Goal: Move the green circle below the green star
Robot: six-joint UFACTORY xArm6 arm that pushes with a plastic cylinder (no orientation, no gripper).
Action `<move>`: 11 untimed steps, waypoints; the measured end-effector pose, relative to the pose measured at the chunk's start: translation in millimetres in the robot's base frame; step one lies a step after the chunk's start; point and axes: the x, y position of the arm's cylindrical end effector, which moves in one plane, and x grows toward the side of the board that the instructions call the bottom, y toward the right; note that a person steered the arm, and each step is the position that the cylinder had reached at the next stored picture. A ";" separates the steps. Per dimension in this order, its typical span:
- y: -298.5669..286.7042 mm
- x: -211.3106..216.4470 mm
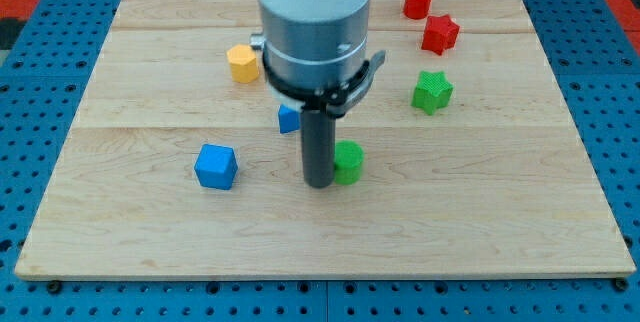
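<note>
You're looking at a blue pegboard bench [40, 82] w/ a grid of holes, showing on all sides of the frame. Little else of the room shows, just red patches and bits of grey at the upper corners. On it lies a pale wooden board [480, 212], planks running left-right across the view, grain visible, taking up most of the frame.

Next biggest: the arm [312, 12], a white-and-grey cylinder coming down from the view's top centre, w/ a dark collar and the dark rod below it. No jaws on this rig, so nothing to call released or clenched; it's just a rod. My tip [319, 183] sits on the board near centre, touching or just beside the green circle's left side; can't tell for sure if there's contact.

Blocks, approx. big to small:
- blue cube [215, 166], at the view's left of my tip, well apart from it.
- green star [432, 92], up and to the view's right of the circle, well apart.
- red star [440, 34], just above the green star.
- red block [417, 1], rounded-ish, shape unclear, near the top edge.
- yellow block [242, 64], looks hexagonal, just left of the arm's collar.
- green circle [348, 162]: a short upright cylinder, round face up, so no long axis or heading to give you. It's lower than the green star but off to its left, not under it.
- second blue block [289, 118], mostly hidden behind the rod, shape can't tell.
</note>
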 end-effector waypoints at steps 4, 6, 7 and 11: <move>58.8 -25.2; 80.4 -19.6; 83.8 -6.3; 93.1 -5.0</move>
